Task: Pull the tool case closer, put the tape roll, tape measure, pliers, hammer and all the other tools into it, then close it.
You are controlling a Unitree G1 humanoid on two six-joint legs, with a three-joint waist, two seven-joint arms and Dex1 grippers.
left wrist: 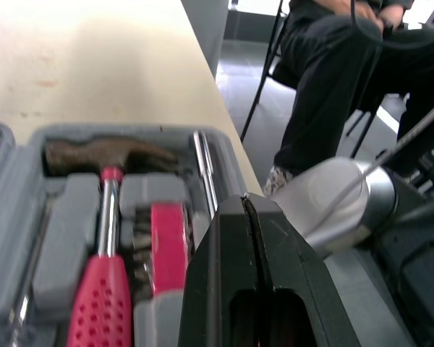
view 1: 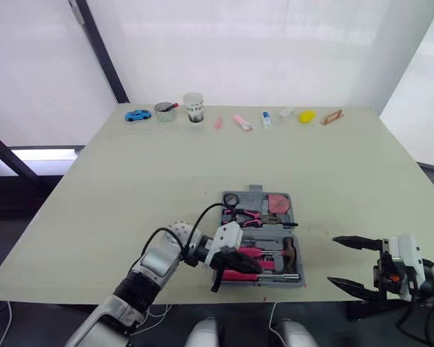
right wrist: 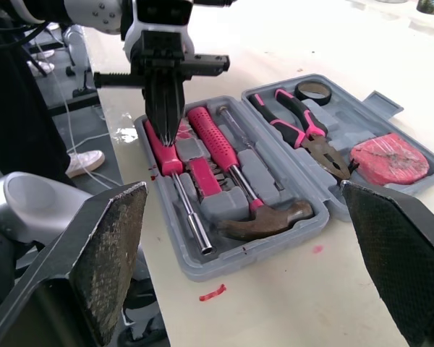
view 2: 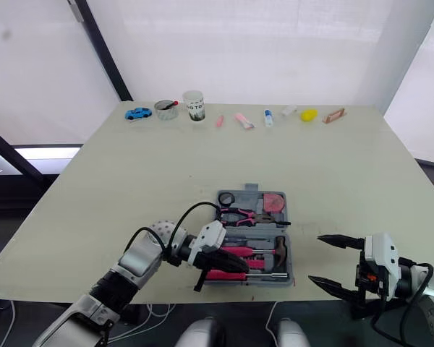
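The grey tool case [right wrist: 231, 262] lies open near the table's front edge. In it are the hammer [right wrist: 264, 224] with a pink grip, the pliers [right wrist: 300, 123], the black tape roll [right wrist: 312, 91], the pink tape measure [right wrist: 388, 159] and a pink-handled screwdriver [right wrist: 175, 181]. My left gripper [view 1: 257, 267] is shut, with nothing between its fingers. Its tips rest on or just above the screwdriver's handle in the case's near-left part. My right gripper [view 1: 331, 260] is wide open just right of the case, above table height, apart from it.
Along the far edge stand a blue toy car [view 1: 137, 115], a small bowl [view 1: 165, 111], a paper cup [view 1: 194, 107] and several small items up to a yellow one [view 1: 307, 116]. A seated person's legs [left wrist: 333, 87] are past the front edge.
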